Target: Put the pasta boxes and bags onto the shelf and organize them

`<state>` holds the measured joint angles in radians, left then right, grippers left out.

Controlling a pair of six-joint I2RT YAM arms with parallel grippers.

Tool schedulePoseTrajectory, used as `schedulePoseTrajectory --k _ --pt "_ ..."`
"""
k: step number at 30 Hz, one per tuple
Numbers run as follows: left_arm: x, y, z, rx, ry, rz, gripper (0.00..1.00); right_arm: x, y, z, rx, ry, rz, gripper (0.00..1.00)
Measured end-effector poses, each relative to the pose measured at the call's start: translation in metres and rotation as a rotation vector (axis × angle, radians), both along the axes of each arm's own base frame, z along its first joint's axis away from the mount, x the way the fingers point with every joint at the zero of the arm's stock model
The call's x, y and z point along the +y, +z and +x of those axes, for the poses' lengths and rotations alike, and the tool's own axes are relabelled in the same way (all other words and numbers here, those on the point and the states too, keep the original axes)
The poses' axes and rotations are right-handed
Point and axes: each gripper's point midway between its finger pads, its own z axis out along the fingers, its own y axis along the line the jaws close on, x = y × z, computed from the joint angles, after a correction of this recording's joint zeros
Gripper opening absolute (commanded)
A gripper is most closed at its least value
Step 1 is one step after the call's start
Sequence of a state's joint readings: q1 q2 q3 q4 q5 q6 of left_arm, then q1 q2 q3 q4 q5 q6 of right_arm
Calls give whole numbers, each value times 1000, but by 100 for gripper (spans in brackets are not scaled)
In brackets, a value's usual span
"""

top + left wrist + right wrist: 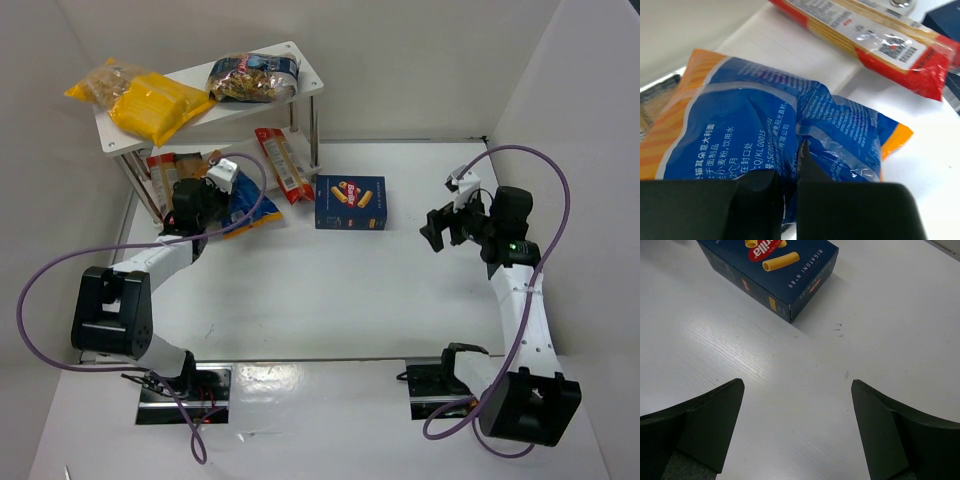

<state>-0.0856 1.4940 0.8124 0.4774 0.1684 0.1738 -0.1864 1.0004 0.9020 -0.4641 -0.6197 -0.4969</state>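
Note:
My left gripper point(790, 167) is shut on a fold of the crinkly blue bag with orange ends point(755, 120). In the top view the left gripper point(228, 208) holds that blue bag point(256, 212) in front of the white two-tier shelf point(305, 75). A narrow red-edged pack point(283, 163) leans at the shelf's lower tier, just past the bag point(880, 42). The flat dark-blue box point(350, 202) lies on the table to the right. My right gripper point(440, 228) stands open and empty above bare table point(797, 390), short of the box point(770, 270).
The shelf's top tier holds a yellow pack point(158, 105), a clear bag of pasta point(100, 82) and a dark bag point(252, 77). Another red-edged pack point(160, 170) sits under the top tier at the left. White walls enclose the table on three sides.

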Motion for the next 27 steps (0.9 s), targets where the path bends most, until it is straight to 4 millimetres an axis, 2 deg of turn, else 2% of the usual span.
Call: schedulePoseTrajectory --k 11,17,21,27 --pt "25 24 12 -115 86 -22 0 -6 0 1 -8 -5 -11 96" --pt "24 28 25 -132 79 -25 0 -6 -3 2 1 -2 -13 96" --pt "19 22 38 -131 55 -29 0 -8 -7 3 9 -1 -18 96" --pt "13 20 52 -151 21 -32 0 -20 -7 4 9 -37 -22 96"
